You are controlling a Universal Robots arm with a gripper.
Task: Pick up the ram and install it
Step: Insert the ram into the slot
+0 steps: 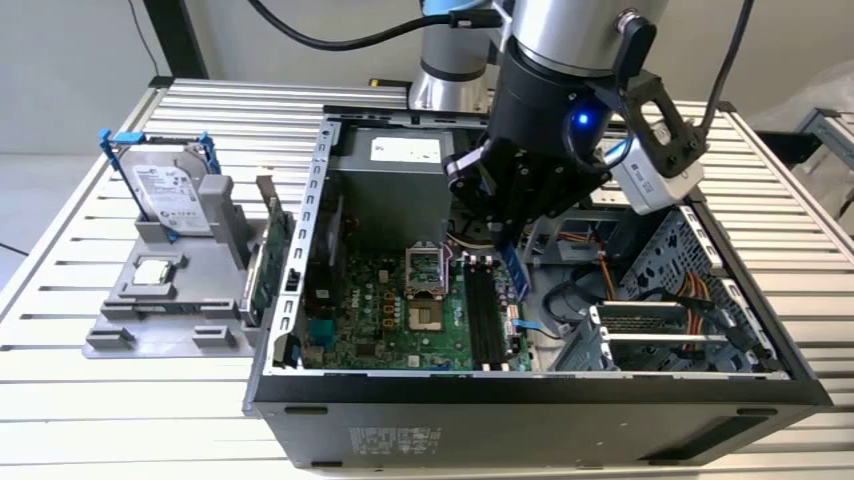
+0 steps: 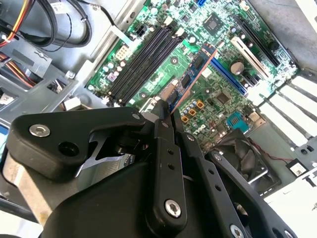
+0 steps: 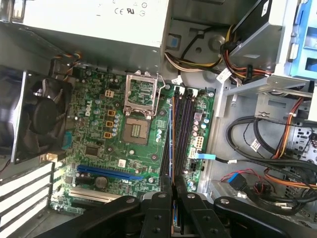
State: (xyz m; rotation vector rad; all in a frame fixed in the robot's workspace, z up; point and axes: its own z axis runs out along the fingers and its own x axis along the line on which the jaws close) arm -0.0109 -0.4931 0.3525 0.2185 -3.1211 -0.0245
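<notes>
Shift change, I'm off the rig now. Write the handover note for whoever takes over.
Hand: shut on the ram.
Ram: held above the black slots, lined up along them, inside the open case.
Done: pickup.
Left: ram is not yet seated in a slot, as far as the views show.

I saw a silver slatted aluminium table (image 1: 120,400) under everything, evenly lit. Behind it stood a plain pale grey wall (image 1: 67,60) with a dark vertical post (image 1: 180,40). A smooth grey floor (image 1: 34,190) showed at the exterior view's left.
</notes>
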